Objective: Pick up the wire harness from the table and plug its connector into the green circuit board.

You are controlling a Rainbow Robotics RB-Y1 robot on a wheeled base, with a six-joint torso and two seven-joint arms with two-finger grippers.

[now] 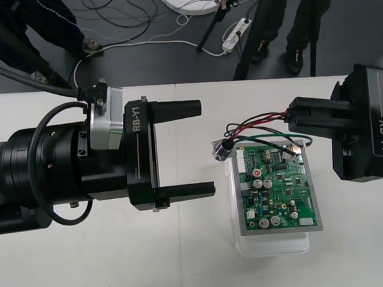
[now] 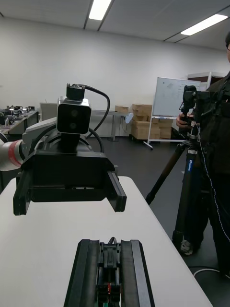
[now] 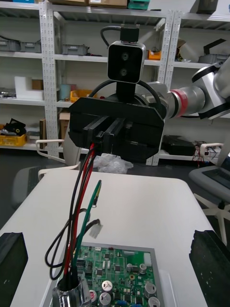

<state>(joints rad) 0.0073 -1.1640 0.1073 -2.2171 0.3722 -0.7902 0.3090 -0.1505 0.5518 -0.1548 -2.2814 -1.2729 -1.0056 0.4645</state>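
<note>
We've got the wire harness (image 1: 254,119) pinched at its plug end between the right gripper's (image 1: 292,120) pressed-together fingers, above the green circuit board's (image 1: 277,184) far edge. Its red, black and green wires loop over to the round metal socket (image 1: 221,148) by the board's corner. The left gripper (image 1: 201,149) hangs over the counter (image 1: 185,266) nearby, fingers spread wide. Both grippers read "RB-Y1".

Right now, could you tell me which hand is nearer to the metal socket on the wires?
Left. The left hand is open, with the socket just ahead between its fingertips; the right hand grips the plug at the wires' other end.
</note>
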